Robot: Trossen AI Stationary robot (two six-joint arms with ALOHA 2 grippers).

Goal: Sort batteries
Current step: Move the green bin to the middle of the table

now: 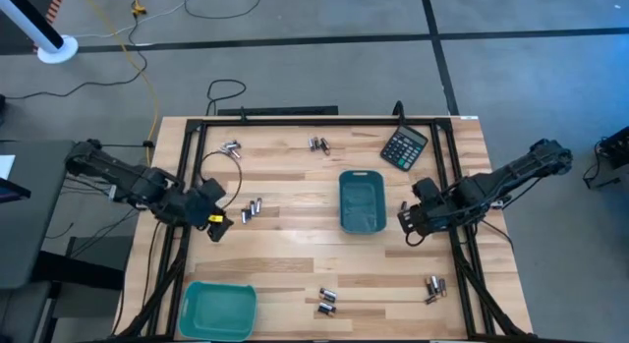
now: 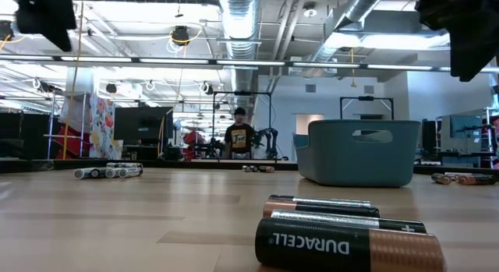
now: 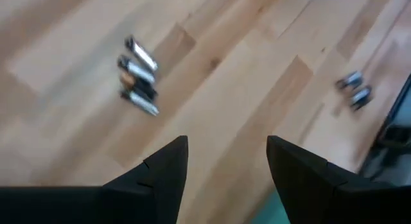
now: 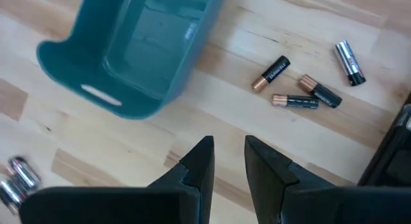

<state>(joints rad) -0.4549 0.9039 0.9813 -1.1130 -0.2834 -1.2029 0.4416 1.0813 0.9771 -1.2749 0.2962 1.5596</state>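
Small batteries lie on their sides in loose groups on the wooden table: near the far-left corner (image 1: 233, 146), at the far edge (image 1: 317, 143), left of centre (image 1: 253, 210), at the near edge (image 1: 326, 302) (image 2: 343, 233) and near-right (image 1: 433, 287). One teal tray (image 1: 362, 200) (image 4: 141, 51) stands mid-table, another (image 1: 218, 309) at the near-left corner. My left gripper (image 1: 213, 221) (image 3: 228, 166) hovers open above bare wood, close to the left-of-centre group (image 3: 138, 76). My right gripper (image 1: 407, 225) (image 4: 228, 163) hovers just right of the middle tray, fingers a narrow gap apart, holding nothing.
A black calculator (image 1: 404, 146) lies at the far right. A black frame (image 1: 197, 127) runs along the table's edges. Coppery-ended batteries (image 4: 295, 89) and a silvery one (image 4: 350, 60) lie beyond the right fingers. A person (image 2: 238, 136) stands far off in the room.
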